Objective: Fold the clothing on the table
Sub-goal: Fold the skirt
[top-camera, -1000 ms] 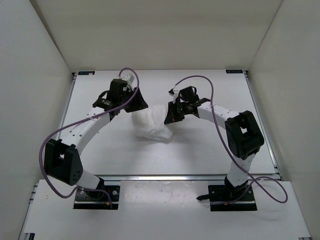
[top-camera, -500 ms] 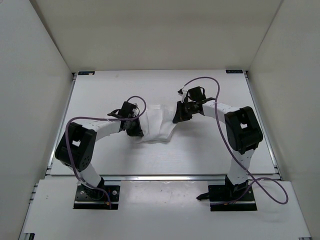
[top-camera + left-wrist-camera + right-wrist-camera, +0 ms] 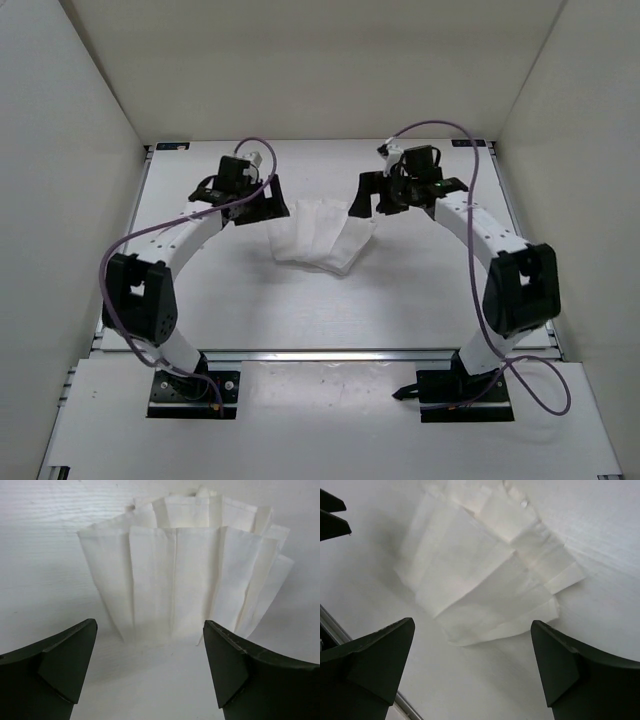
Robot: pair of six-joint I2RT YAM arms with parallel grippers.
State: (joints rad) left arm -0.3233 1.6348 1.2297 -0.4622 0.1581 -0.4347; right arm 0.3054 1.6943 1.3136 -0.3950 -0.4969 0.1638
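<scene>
Setting: white table (image 3: pixel 200 300) inside plain white walls (image 3: pixel 80 120), with a silver rail (image 3: pixel 330 353) along its near edge.
Skirt: the white pleated skirt (image 3: pixel 318 235) lies flat on the table between the 2 arms, past the table's middle, in overlapping layers that fan out.
Left gripper: the left gripper (image 3: pixel 262 200) sits just beside the skirt's left edge with its jaws spread wide and nothing in them. In the wrist view the skirt (image 3: pixel 180 580) lies ahead of the fingers (image 3: pixel 65 655), apart from them.
Right gripper: the right gripper (image 3: pixel 375 195) sits at the skirt's far right corner, jaws wide apart and empty. Its wrist view shows the skirt (image 3: pixel 480 575) beyond the fingers (image 3: pixel 380 655), untouched.
Cable: a purple cable (image 3: pixel 130 240) loops along each arm.
</scene>
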